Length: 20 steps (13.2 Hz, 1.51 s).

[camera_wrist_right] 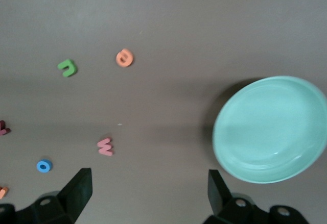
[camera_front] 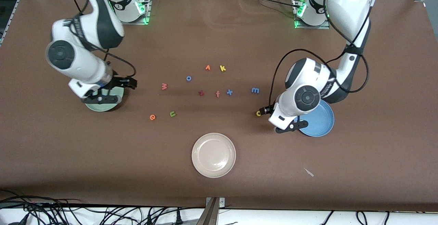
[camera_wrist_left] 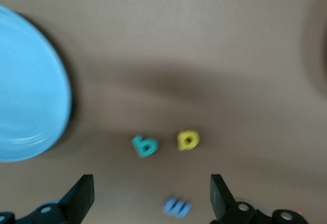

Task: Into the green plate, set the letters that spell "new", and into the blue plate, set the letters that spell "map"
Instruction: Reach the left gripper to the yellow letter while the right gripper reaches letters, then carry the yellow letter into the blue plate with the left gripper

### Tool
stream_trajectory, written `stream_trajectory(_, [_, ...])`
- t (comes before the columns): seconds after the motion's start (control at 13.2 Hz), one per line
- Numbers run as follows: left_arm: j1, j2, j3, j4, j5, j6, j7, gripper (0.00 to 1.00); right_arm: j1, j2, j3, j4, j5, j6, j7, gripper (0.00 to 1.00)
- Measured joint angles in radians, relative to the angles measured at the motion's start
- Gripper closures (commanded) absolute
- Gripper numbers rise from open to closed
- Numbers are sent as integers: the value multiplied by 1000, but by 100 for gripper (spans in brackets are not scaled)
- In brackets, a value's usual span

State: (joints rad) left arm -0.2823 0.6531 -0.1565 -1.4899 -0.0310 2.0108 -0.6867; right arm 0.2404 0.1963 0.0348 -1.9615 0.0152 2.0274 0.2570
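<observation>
The green plate (camera_front: 99,108) (camera_wrist_right: 271,129) lies at the right arm's end, with my open, empty right gripper (camera_front: 114,90) (camera_wrist_right: 149,179) hanging over its edge. The salmon w (camera_front: 164,86) (camera_wrist_right: 105,146), orange e (camera_front: 152,117) (camera_wrist_right: 124,57) and green n (camera_front: 172,114) (camera_wrist_right: 67,67) lie on the table toward the middle. The blue plate (camera_front: 320,120) (camera_wrist_left: 25,91) is at the left arm's end. My left gripper (camera_front: 280,117) (camera_wrist_left: 150,185) hangs open and empty beside it, above the yellow a (camera_front: 258,113) (camera_wrist_left: 188,139), teal p (camera_wrist_left: 145,145) and blue m (camera_front: 255,90) (camera_wrist_left: 177,206).
A beige plate (camera_front: 214,154) sits nearest the front camera at mid-table. Spare letters lie in the middle: blue o (camera_front: 189,78), yellow k (camera_front: 222,68), an orange letter (camera_front: 207,67), dark red z (camera_front: 201,93), salmon f (camera_front: 217,94), blue x (camera_front: 229,92).
</observation>
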Motion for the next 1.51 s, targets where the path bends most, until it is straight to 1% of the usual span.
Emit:
stream_trajectory(0.08, [-11,17,0,0,0,35,-26,14,2,0,16,-25,0,33,24,0])
stream_trajectory(0.15, [-26,36,0,-2,0,59,-52,32,2,-1,29,-48,0,69,40,0])
stream_trajectory(0.23, [-46,58,0,-5,0,89,-77,41,2,-2,41,-76,0,110,60,0])
stream_trajectory(0.45, [-90,117,1,-23,0,168,-123,44,3,-3,81,-184,0,272,127,0])
stream_trajectory(0.68, [-93,129,8,-45,13,183,-127,44,12,14,108,-275,0,413,150,0])
stream_trajectory(0.83, [-92,129,10,-53,58,184,-127,44,28,55,110,-295,0,474,154,0])
stream_trajectory(0.98, [-92,129,10,-59,70,184,-127,45,42,120,110,-297,0,557,156,0])
stream_trajectory(1.21, [-92,129,12,-75,71,203,-127,52,53,215,110,-298,0,655,156,0])
stream_trajectory(1.29, [-92,129,12,-84,71,215,-127,55,56,230,110,-297,0,662,156,0])
stream_trajectory(1.36, [-92,128,12,-89,71,227,-127,64,58,237,110,-297,0,663,157,1])
stream_trajectory(1.44, [-92,128,12,-90,71,232,-127,77,60,238,110,-297,0,663,160,1])
stream_trajectory(1.51, [-92,128,10,-90,71,242,-128,86,62,238,110,-297,0,663,163,4])
